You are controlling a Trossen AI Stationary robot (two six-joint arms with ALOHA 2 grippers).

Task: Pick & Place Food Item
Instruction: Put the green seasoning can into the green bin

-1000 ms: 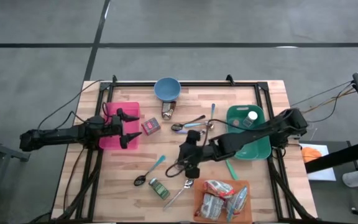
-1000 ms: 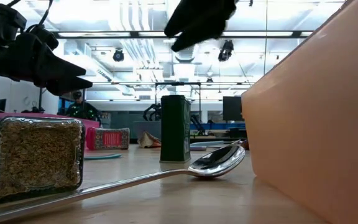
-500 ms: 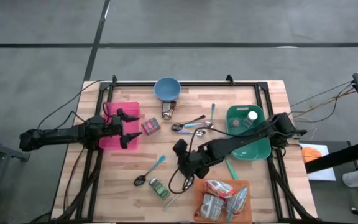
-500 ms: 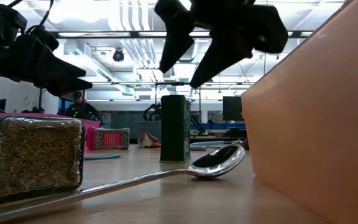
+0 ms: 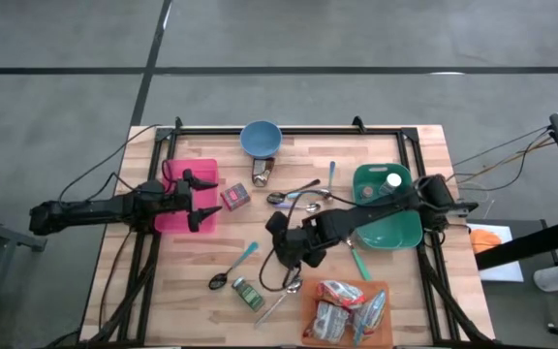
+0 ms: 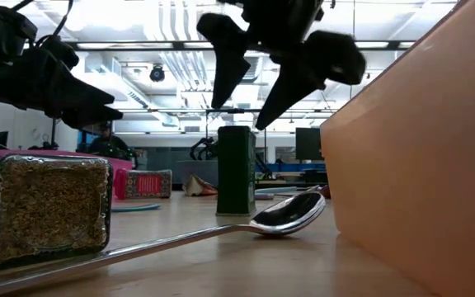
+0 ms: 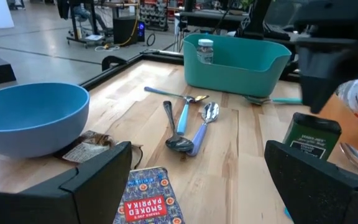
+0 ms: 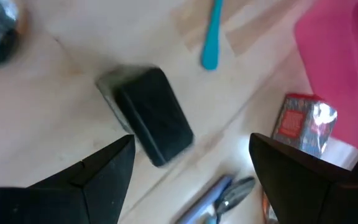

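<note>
The left gripper (image 5: 200, 200) is seen at the left of the wooden slatted table (image 5: 424, 145), held over the flat pink rectangular tray (image 5: 175, 215), with its two fingers spread apart and nothing between them. Just right of the tray lies a small red smoked-paprika tin (image 5: 235, 197). A round blue bowl (image 5: 260, 138) stands at the far edge, and a crumpled brown-and-silver packet (image 5: 263, 173) lies just in front of it.

Toward the near edge, a spoon with a teal handle (image 5: 232, 267) is noted, and beside it a glass jar of green-brown herbs (image 5: 248, 294). The right gripper (image 5: 281, 250) is positioned near the table's middle, above a small dark green upright rectangular tin (image 6: 236, 171). Its fingers are apart on either side, clear of the tin in the low view. The tin stands on the table, not lifted.

Several metal spoons (image 5: 295, 196) lie right of the packet. A long metal spoon (image 5: 285, 296) lies near the front edge. To the right, a teal rectangular tub (image 5: 407, 233) holds a white-capped jar (image 5: 393, 181). At the near right, an orange tray (image 5: 387, 334) holds clear wrapped snack packets (image 5: 341, 307).
</note>
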